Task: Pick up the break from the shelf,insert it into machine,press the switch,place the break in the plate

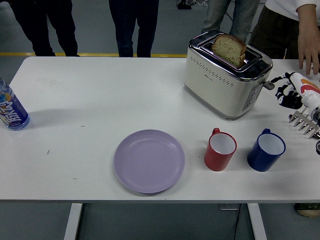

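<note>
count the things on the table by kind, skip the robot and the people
cups: 2, a red cup and a blue cup
plates: 1, the purple plate
toasters: 1, the toaster
bread slices: 1, the bread standing in the toaster's slot
bottles: 1, the bottle at the left edge
metal racks: 1, the rack at the right edge, partly cut off
total: 7

Bread slice (229, 48) upright in toaster (225, 77), purple plate (149, 160) bare
</note>
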Controlling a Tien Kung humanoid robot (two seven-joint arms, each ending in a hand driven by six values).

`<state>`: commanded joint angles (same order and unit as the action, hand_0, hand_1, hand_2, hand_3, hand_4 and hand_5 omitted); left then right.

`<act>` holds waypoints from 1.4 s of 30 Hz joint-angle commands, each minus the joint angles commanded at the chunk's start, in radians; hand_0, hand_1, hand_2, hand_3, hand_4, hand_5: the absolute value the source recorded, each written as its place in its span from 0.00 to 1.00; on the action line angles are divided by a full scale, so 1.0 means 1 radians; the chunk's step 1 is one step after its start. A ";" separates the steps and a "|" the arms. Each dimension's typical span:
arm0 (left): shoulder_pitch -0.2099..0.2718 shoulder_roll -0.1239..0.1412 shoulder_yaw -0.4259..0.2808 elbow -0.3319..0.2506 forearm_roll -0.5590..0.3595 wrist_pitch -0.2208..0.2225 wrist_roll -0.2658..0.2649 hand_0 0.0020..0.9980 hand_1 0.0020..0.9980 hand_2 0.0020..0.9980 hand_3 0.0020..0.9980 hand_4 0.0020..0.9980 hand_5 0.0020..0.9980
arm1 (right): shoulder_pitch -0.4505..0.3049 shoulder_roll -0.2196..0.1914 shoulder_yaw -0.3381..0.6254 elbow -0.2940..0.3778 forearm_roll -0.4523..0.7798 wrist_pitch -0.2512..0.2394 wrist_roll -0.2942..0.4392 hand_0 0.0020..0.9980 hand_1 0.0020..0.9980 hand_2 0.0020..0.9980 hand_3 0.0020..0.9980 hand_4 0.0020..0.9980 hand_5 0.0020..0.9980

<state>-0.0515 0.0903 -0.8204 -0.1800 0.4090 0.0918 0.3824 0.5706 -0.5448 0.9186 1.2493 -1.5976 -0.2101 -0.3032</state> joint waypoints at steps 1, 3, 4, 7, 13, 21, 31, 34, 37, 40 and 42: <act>0.000 0.000 0.001 0.000 -0.001 0.000 0.000 0.40 0.51 0.67 0.79 0.66 1.00 | 0.000 0.000 0.000 -0.001 0.000 0.000 0.000 0.34 0.19 0.40 0.68 0.34 0.00; -0.001 0.000 0.003 0.000 -0.004 0.000 -0.001 0.40 0.51 0.67 0.79 0.66 1.00 | -0.001 0.001 0.000 -0.003 0.000 0.001 -0.001 0.34 0.19 0.40 0.68 0.34 0.00; -0.002 0.000 0.003 0.000 -0.004 0.000 -0.001 0.40 0.51 0.67 0.79 0.66 1.00 | -0.001 0.001 -0.001 -0.004 0.000 0.001 -0.001 0.34 0.19 0.40 0.68 0.34 0.00; -0.003 0.000 0.004 0.000 -0.005 0.000 -0.001 0.40 0.51 0.67 0.79 0.66 1.00 | 0.001 0.003 -0.002 -0.010 0.001 0.001 0.000 0.34 0.19 0.40 0.67 0.34 0.00; -0.005 0.000 0.002 0.000 -0.003 0.000 -0.001 0.40 0.51 0.67 0.79 0.66 1.00 | 0.004 0.005 -0.005 -0.021 0.003 0.001 0.002 0.34 0.19 0.40 0.67 0.33 0.00; -0.004 -0.001 0.000 0.000 0.000 0.000 0.000 0.40 0.51 0.67 0.79 0.66 1.00 | -0.002 0.007 -0.011 -0.020 0.001 0.003 0.001 0.34 0.19 0.40 0.67 0.34 0.00; -0.001 -0.001 -0.005 0.000 0.008 0.000 0.002 0.40 0.51 0.67 0.79 0.66 1.00 | -0.005 0.013 -0.024 -0.018 -0.001 0.005 0.001 0.34 0.19 0.40 0.67 0.34 0.00; 0.000 0.000 -0.006 0.000 0.009 0.000 0.003 0.40 0.51 0.67 0.79 0.66 1.00 | -0.007 0.014 -0.026 -0.020 -0.001 0.006 0.000 0.34 0.19 0.40 0.67 0.34 0.00; 0.002 0.000 -0.008 0.000 0.012 0.000 0.003 0.40 0.51 0.67 0.79 0.66 1.00 | -0.008 0.017 -0.031 -0.024 -0.002 0.007 0.000 0.33 0.19 0.40 0.66 0.34 0.00; 0.003 -0.001 -0.011 0.000 0.017 0.001 0.005 0.40 0.51 0.67 0.79 0.66 1.00 | -0.009 0.023 -0.034 -0.033 -0.001 0.007 0.001 0.33 0.19 0.40 0.66 0.34 0.00; 0.004 -0.001 -0.011 0.000 0.018 0.001 0.005 0.40 0.51 0.67 0.79 0.66 1.00 | -0.010 0.026 -0.036 -0.040 -0.001 0.006 0.001 0.33 0.19 0.40 0.66 0.34 0.00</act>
<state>-0.0472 0.0893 -0.8317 -0.1800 0.4272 0.0926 0.3875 0.5611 -0.5190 0.8829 1.2096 -1.5982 -0.2036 -0.3020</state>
